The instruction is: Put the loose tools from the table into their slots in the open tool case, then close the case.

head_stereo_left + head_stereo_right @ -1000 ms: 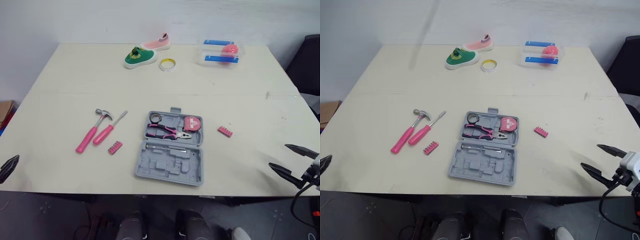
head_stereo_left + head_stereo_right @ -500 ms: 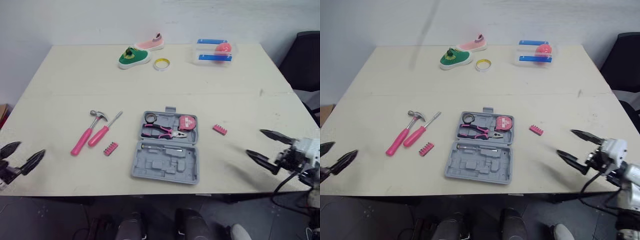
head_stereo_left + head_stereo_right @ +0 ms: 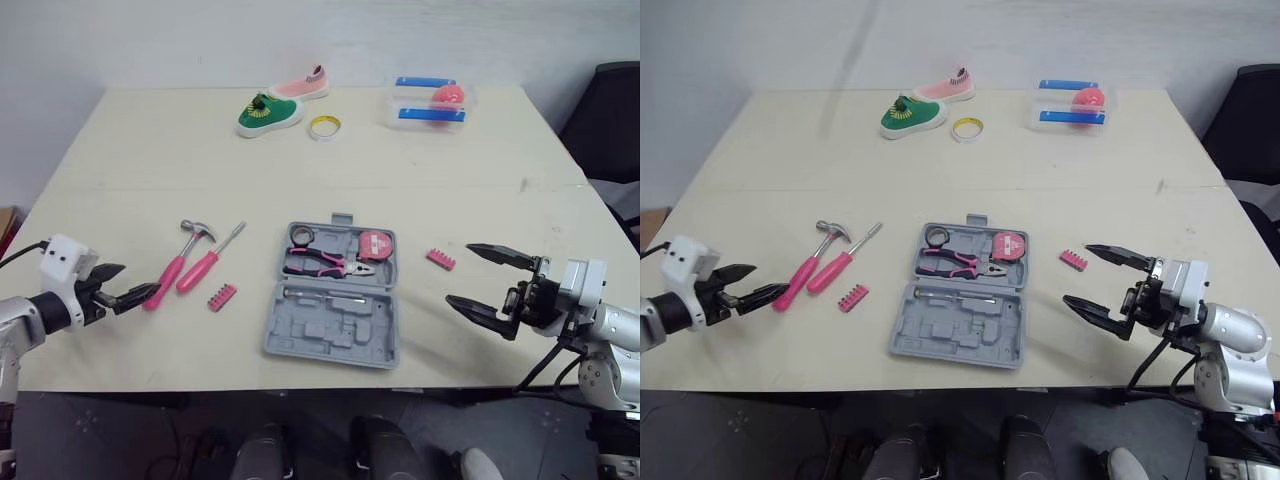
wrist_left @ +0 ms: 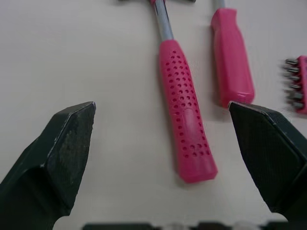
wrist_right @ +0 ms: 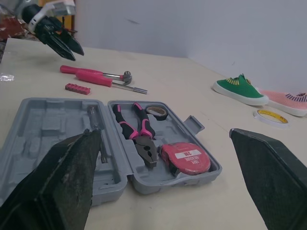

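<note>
Both grippers were open: the left gripper point(image 3: 141, 278) at the handle end of the hammer point(image 3: 172, 272), left of the open tool case point(image 3: 330, 332); the right gripper point(image 3: 457, 272) to its right.

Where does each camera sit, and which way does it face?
Left eye: on head, looking down over the tool case; left gripper and right gripper at the sides.
Right eye: beside it, same scene.
Left wrist: faces the hammer between open jaws.
Right wrist: faces the tool case between open jaws.
Both wrists share the hammer.
</note>
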Controlling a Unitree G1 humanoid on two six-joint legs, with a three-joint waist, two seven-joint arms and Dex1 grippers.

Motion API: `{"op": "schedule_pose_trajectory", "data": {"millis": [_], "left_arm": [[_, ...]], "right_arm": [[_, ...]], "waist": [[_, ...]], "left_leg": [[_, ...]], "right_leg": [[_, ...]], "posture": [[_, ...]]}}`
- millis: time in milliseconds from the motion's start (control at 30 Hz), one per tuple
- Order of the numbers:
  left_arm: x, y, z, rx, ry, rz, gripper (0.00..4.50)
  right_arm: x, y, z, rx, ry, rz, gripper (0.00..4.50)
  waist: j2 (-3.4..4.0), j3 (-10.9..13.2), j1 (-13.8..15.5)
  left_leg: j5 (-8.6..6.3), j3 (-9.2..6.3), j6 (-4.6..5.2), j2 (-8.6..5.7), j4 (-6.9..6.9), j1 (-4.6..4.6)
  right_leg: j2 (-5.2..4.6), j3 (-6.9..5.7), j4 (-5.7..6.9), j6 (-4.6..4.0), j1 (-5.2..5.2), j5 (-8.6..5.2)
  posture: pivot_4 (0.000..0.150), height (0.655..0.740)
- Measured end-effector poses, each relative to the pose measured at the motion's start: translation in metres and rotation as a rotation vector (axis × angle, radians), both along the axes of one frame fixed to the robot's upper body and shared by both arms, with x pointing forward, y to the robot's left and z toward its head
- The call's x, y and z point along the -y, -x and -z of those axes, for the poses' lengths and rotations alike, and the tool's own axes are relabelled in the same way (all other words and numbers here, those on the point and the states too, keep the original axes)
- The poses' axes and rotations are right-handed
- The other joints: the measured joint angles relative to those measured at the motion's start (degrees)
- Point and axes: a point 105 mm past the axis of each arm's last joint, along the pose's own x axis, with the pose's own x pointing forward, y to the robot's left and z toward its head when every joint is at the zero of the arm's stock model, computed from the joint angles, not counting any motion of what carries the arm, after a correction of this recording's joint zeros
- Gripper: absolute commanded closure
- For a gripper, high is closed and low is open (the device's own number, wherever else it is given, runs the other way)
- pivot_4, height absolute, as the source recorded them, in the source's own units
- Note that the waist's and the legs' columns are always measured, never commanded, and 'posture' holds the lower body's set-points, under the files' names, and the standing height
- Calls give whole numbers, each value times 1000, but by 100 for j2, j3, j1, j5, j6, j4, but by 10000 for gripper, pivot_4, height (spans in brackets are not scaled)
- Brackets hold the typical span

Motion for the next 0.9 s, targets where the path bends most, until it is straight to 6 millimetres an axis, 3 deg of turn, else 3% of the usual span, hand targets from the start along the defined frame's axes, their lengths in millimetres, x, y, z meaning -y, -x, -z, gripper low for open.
{"op": "schedule_pose_trajectory", "data": {"millis": [167,267,433,900], "left_arm": [[-7,-13,-1,0,-31,-47,249],[-1,-18,-4,16,-30,-17,249],[14,-21,9,-44,-16,43,249],[23,-35,14,-74,-30,30,249]], "right_arm": [[-5,2,-5,14,1,-14,0],[-7,2,-8,22,-1,-11,0],[-11,1,-12,16,-6,-11,0],[-21,-1,-23,20,-12,-24,0]], "waist": [[-3,2,3],[-5,3,13],[-6,4,16],[-10,4,26]], "left_leg": [[16,26,29,0,3,-3],[18,27,32,-2,8,-4],[21,28,35,-3,9,-5],[28,29,41,-8,12,-8]], "right_leg": [[4,-14,14,0,-22,0],[2,-14,19,2,-23,1],[0,-12,25,3,-27,1],[-1,-12,31,6,-30,3]], "posture": [[1500,7400],[1500,7400],[1500,7400],[1500,7400]]}}
